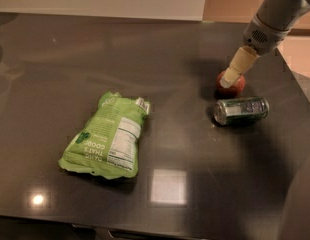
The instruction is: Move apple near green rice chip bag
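The apple (233, 87), small and red, sits on the dark table at the right, just behind the lying can. My gripper (227, 81) comes down from the upper right on its cream-coloured end and sits right on top of the apple, covering its upper left part. The green rice chip bag (107, 136) lies flat at the left centre of the table, label side up, far to the left of the apple and the gripper.
A silver-green drink can (241, 110) lies on its side just in front of the apple. The dark table (185, 49) ends at its right edge to the right of the can and at the front edge along the bottom.
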Action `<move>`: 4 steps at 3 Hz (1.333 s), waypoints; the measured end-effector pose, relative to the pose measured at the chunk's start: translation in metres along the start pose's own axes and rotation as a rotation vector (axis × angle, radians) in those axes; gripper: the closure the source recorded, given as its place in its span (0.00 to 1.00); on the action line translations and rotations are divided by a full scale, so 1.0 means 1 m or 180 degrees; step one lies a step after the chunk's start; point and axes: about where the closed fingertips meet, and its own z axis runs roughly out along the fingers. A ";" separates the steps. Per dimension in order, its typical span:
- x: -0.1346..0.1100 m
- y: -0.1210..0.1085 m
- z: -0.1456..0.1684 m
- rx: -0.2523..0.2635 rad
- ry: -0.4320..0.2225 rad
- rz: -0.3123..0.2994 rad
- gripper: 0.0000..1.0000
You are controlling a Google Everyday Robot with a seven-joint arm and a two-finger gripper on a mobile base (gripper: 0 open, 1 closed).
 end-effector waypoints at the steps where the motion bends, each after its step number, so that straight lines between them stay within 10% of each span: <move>1: 0.004 -0.011 0.024 -0.0002 0.0140 0.0210 0.00; 4: 0.004 -0.010 0.047 -0.0020 0.0306 0.0365 0.48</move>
